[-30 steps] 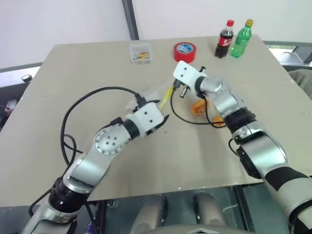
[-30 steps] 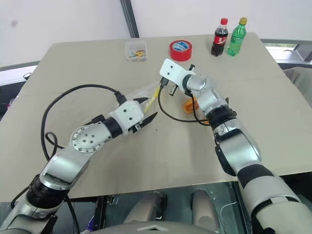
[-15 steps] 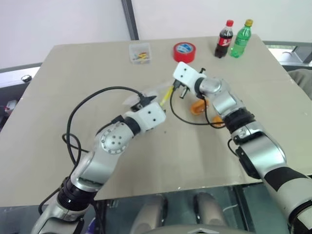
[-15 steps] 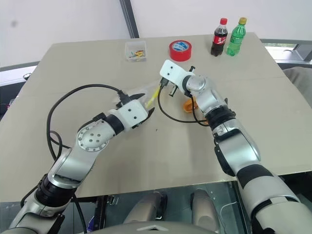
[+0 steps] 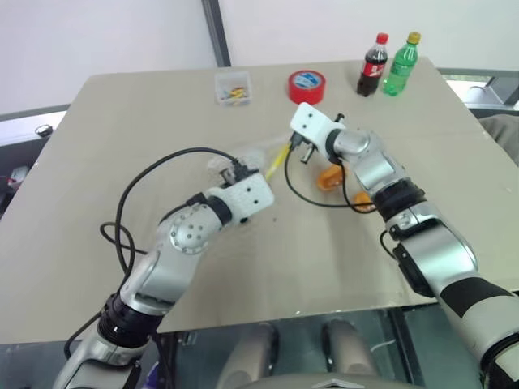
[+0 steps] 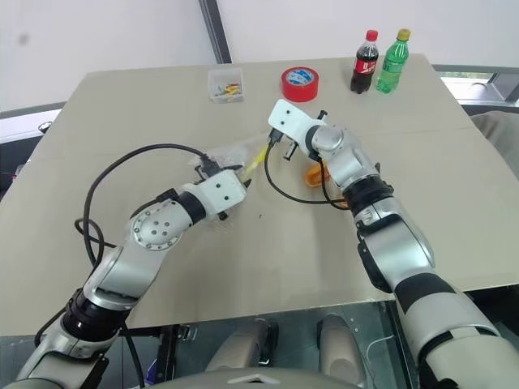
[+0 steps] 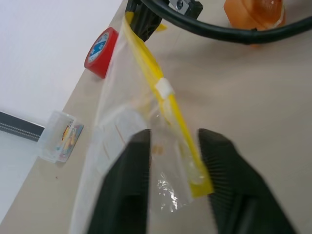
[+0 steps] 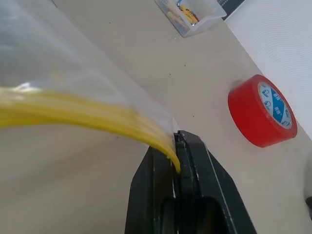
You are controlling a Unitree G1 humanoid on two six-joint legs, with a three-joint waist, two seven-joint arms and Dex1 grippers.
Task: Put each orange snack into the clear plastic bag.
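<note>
My right arm half hides one snack [image 5: 329, 177]. My right pincer [image 8: 176, 146] clamps the bag [image 7: 146, 117]; my left pincer [image 7: 170, 146] straddles its zipper, grip unclear.

The bag [image 6: 235, 156] hangs mid-bench [image 6: 122, 113] between my left jaws [image 7: 173, 156] and right jaws [image 8: 178, 156]. Two snacks lie right of it, by and under my right arm. Behind stand the box [image 6: 225, 85], tape [image 6: 300, 83] and two bottles [image 6: 376, 63], left to right.
</note>
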